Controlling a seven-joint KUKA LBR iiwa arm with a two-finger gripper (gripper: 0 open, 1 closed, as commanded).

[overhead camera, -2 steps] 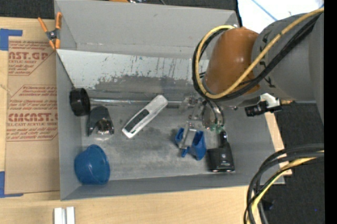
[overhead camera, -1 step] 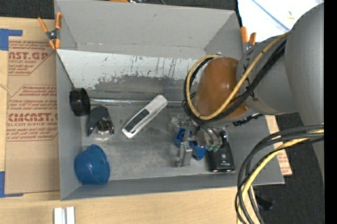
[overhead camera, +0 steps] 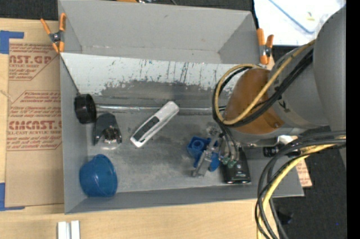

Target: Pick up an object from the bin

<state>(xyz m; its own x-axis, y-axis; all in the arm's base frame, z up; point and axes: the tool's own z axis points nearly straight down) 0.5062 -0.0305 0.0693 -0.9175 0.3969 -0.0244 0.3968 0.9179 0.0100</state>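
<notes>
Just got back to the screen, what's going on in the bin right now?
The arm reaches in from the right, and its tool is low in the bin's near right corner, at a small blue block, with a black flat thing beside it. Whether the block is gripped cannot be told. A white and grey bar, a black cylinder, a small grey metal piece and a blue round thing lie apart on the left.
</notes>
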